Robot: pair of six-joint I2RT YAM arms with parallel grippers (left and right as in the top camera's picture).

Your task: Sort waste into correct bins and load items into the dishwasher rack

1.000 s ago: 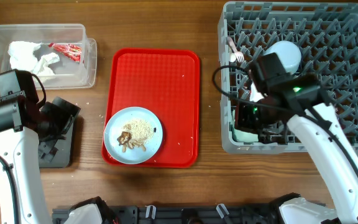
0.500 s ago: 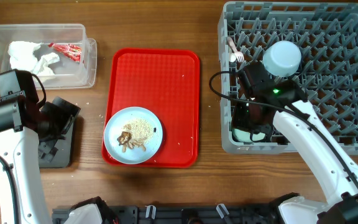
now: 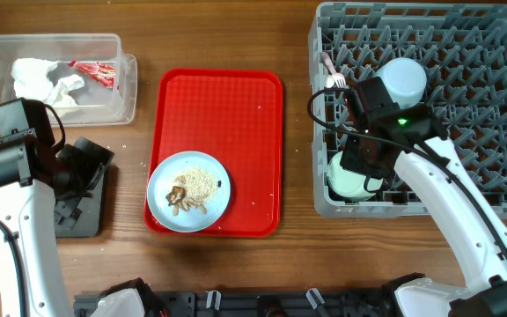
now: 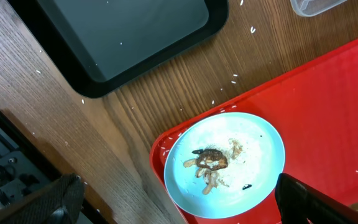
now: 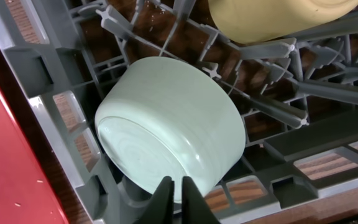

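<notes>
The grey dishwasher rack (image 3: 500, 204) stands at the right. In its front-left corner a pale green bowl (image 3: 347, 176) (image 5: 173, 124) lies tipped on its side between the pegs. My right gripper (image 3: 360, 155) (image 5: 178, 200) is shut, its tips right at the bowl's lower edge with nothing between them. A yellow cup (image 5: 278, 18), an upturned light blue bowl (image 3: 401, 79) and a white fork (image 3: 331, 72) also sit in the rack. The light blue plate (image 3: 188, 191) (image 4: 253, 149) holds brown food scraps (image 4: 211, 163). My left gripper (image 3: 84, 165) (image 4: 179, 208) hangs wide open to the left of the plate.
The plate lies on a red serving tray (image 3: 227, 106) (image 4: 334, 87). A clear tub (image 3: 126, 97) at the back left holds white napkins (image 3: 42, 79) and a red wrapper (image 3: 95, 72). The black tray (image 3: 82, 216) (image 4: 123, 37) lies under my left arm.
My right wrist has shifted slightly over the rack's front-left corner, and the pale green bowl now shows beside it. The left arm has not moved.
</notes>
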